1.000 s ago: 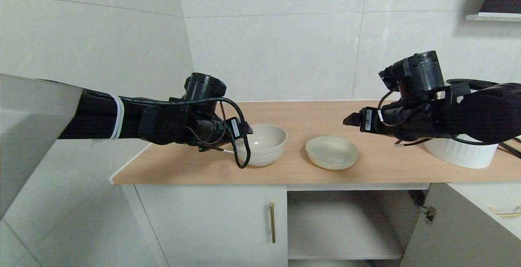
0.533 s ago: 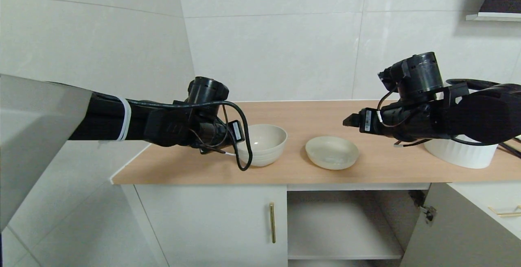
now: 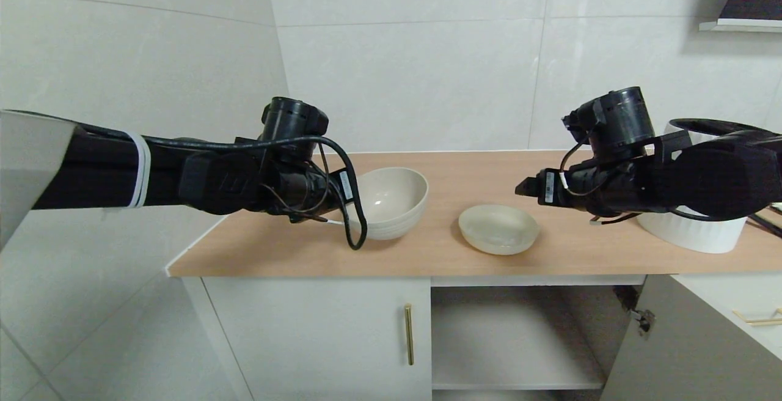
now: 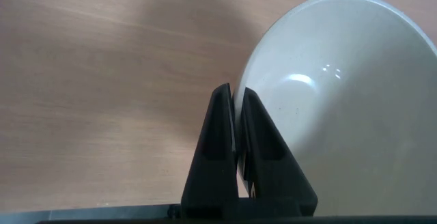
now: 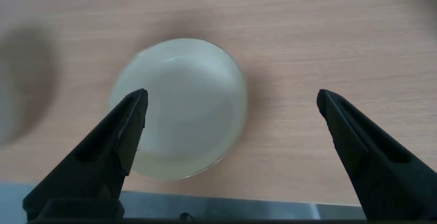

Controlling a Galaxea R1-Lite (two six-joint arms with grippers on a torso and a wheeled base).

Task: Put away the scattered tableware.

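Cream bowl point(image 3: 391, 202) hangs tilted over the tabletop point(image 3: 275, 254), rim pinched in the left hand point(image 4: 235, 98); the thin grip calls for a slow, steady carry to the cupboard shelf point(image 3: 507, 352). The right hand point(image 5: 231, 95) hovers spread above the shallow dish point(image 5: 177, 108).

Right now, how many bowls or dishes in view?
2. A cream bowl clamped in the left gripper at the left of the counter; a shallow dish mid-counter under the right gripper. Others may be hidden.
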